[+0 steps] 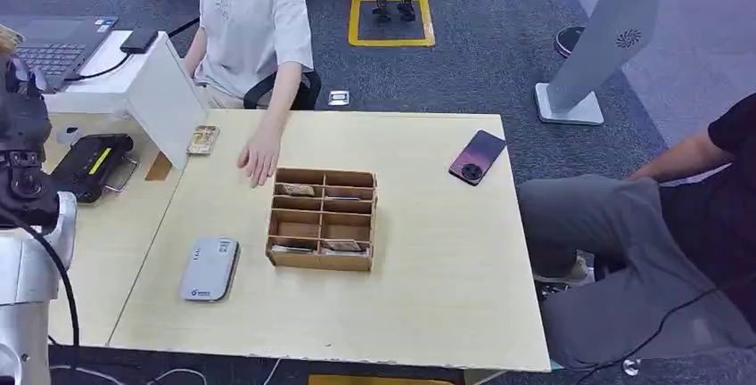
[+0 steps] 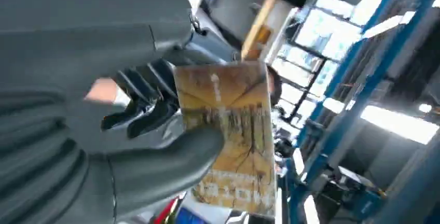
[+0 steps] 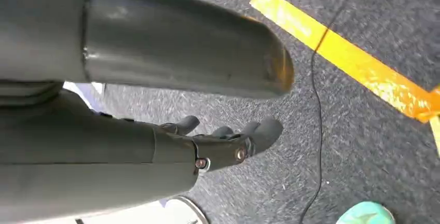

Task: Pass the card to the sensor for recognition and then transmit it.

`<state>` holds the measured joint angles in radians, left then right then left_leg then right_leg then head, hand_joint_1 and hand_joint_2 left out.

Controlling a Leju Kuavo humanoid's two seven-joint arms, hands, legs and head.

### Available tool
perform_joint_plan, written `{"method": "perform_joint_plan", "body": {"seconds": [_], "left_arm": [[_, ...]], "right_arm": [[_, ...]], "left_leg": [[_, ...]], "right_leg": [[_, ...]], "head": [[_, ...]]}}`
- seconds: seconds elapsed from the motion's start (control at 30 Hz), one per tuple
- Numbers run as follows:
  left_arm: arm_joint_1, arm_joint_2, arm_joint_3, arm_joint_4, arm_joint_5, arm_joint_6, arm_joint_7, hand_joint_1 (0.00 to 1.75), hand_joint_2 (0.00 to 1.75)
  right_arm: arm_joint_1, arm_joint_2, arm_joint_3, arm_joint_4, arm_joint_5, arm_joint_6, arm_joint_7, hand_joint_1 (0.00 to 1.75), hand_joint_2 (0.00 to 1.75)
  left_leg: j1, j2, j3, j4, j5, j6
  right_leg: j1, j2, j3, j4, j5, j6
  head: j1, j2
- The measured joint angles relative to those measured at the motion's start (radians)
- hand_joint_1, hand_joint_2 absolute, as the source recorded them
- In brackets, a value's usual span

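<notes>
My left hand [image 2: 129,115] holds the yellow-brown printed card [image 2: 228,136] pinched between the thick grey thumb [image 2: 171,159] and the darker fingers [image 2: 145,105], most of the card standing clear of the grip. Behind it the left wrist view takes in bright windows and blue framing, so I judge the hand raised with the card well above the tabletop; in the head view that arm's dark upper parts sit at about nine o'clock.

My right hand [image 3: 223,141] hangs at my side over grey carpet [image 3: 363,146] crossed by yellow floor tape [image 3: 363,68], fingers extended and holding nothing.

On progress, I read the pickup as done. The grey rounded card sensor [image 1: 209,268] lies flat on the light wooden tabletop [image 1: 428,305] at about seven o'clock in the head view, just at nine o'clock of the brown wooden compartment box [image 1: 323,219], which has cards lying in several cells. Whether the card has been read I cannot tell; nothing in view shows it over the sensor. Handing it on is not yet done.

A seated person in a pale shirt rests a hand [image 1: 259,159] on the tabletop at eleven o'clock of the box, a likely receiver. A dark phone [image 1: 477,157] lies toward two o'clock.
</notes>
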<state>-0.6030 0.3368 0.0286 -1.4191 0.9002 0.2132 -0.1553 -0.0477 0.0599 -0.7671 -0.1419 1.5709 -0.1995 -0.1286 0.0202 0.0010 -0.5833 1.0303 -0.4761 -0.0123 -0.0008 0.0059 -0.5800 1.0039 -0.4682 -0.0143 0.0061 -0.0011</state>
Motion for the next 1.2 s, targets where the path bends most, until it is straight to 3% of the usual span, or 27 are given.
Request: {"method": "perform_joint_plan", "body": {"seconds": [0.1, 0.17, 1.2], "left_arm": [[0.0, -0.001, 0.005, -0.018, -0.288, 0.0, -0.006, 1.75, 1.75], [-0.001, 0.0, 0.005, -0.026, -0.384, 0.0, -0.006, 1.75, 1.75], [0.003, -0.001, 0.008, -0.036, -0.397, 0.015, -0.024, 1.75, 1.75]], "right_arm": [[-0.004, 0.0, 0.002, 0.0, 0.0, 0.0, 0.0, 0.0, 0.0], [-0.004, 0.0, 0.003, 0.0, 0.0, 0.0, 0.0, 0.0, 0.0], [-0.004, 0.0, 0.016, 0.0, 0.0, -0.001, 0.0, 0.0, 0.0]], "left_leg": [[0.0, 0.0, -0.001, 0.0, 0.0, 0.0], [0.0, 0.0, -0.001, 0.0, 0.0, 0.0], [0.0, 0.0, -0.001, 0.0, 0.0, 0.0]], "right_leg": [[0.0, 0.0, -0.001, 0.0, 0.0, 0.0], [0.0, 0.0, -0.001, 0.0, 0.0, 0.0], [0.0, 0.0, -0.001, 0.0, 0.0, 0.0]], "head": [[0.0, 0.0], [0.0, 0.0], [0.0, 0.0]]}}
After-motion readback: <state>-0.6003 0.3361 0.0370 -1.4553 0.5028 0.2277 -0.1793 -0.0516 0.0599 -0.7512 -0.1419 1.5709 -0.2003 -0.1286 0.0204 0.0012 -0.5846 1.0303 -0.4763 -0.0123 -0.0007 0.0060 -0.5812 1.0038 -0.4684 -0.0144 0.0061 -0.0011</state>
